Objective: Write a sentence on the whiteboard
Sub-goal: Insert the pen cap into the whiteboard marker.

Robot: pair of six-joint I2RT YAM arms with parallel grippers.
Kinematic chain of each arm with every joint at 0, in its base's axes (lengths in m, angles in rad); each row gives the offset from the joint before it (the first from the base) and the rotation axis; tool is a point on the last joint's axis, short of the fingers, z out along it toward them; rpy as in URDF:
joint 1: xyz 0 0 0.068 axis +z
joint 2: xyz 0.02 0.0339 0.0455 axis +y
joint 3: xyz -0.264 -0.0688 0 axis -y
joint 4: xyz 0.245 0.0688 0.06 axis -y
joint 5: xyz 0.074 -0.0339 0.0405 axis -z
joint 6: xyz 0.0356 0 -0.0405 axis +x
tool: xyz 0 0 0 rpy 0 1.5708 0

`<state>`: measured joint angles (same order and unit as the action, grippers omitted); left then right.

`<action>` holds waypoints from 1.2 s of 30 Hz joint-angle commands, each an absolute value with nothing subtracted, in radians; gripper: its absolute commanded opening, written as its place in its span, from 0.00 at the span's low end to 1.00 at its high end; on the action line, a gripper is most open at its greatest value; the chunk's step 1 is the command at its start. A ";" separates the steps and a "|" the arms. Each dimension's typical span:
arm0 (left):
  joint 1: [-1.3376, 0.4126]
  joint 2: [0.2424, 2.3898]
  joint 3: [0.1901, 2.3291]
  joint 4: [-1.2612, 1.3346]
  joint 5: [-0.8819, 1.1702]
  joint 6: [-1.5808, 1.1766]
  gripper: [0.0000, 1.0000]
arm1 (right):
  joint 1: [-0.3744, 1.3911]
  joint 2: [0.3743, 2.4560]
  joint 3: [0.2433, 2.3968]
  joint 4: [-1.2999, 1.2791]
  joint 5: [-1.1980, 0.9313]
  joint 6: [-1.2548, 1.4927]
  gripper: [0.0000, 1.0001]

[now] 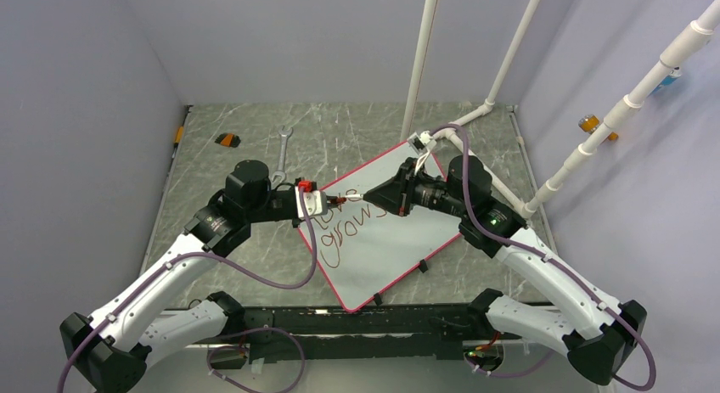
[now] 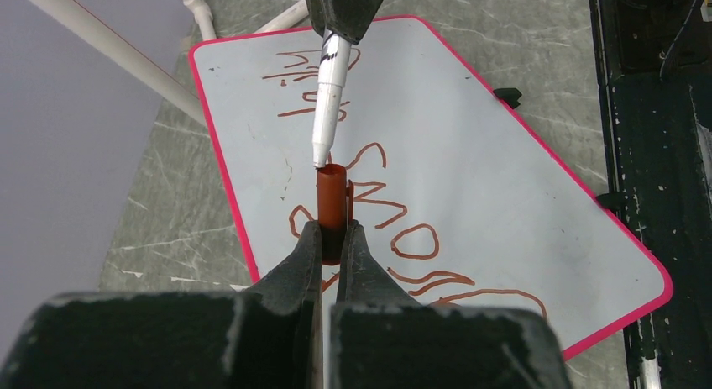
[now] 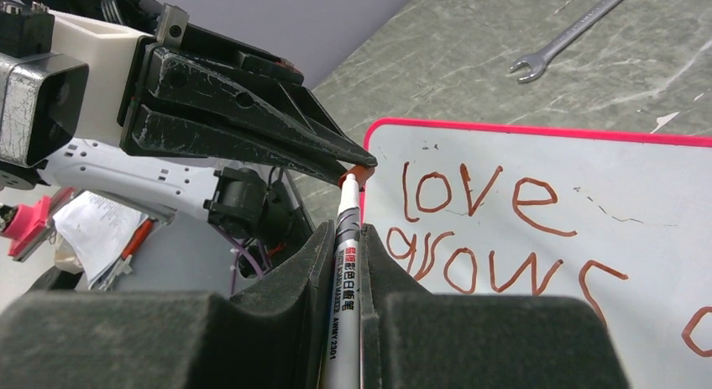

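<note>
The whiteboard (image 1: 399, 249) lies tilted on the table, white with a pink frame. The sentence (image 1: 344, 223) is in dark red; "love grows" reads clearly in the right wrist view (image 3: 487, 200), and more strokes follow. My left gripper (image 2: 333, 233) is shut on a red marker cap (image 2: 332, 204), held above the board's left edge. My right gripper (image 3: 346, 238) is shut on a white marker (image 3: 345, 271). The marker (image 2: 328, 103) points its tip at the cap's open mouth, touching or just entering it. The two grippers (image 1: 327, 199) (image 1: 378, 195) face each other.
A metal wrench (image 1: 283, 151) lies behind the left arm. A small orange and black object (image 1: 227, 139) sits at the back left. White pipes (image 1: 420, 62) rise behind the board. Two black clips (image 1: 422, 266) sit on the board's near edge.
</note>
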<state>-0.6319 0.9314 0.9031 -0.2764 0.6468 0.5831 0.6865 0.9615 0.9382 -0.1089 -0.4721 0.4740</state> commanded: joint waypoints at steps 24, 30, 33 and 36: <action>-0.620 0.963 0.944 -0.216 0.652 0.457 0.00 | 0.738 0.958 0.976 -0.168 -0.384 0.404 0.00; -0.616 0.958 0.942 -0.215 0.670 0.463 0.00 | 0.744 0.969 0.971 -0.175 -0.377 0.394 0.00; -0.616 0.956 0.941 -0.219 0.673 0.469 0.00 | 0.748 0.979 0.981 -0.180 -0.375 0.389 0.00; -0.617 0.959 0.945 -0.228 0.682 0.475 0.00 | 0.750 1.000 1.009 -0.203 -0.365 0.372 0.00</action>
<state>-0.6216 0.9665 0.9035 -0.2745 0.6399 0.4736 0.7406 0.9764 0.9508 -0.1719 -0.3809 0.4084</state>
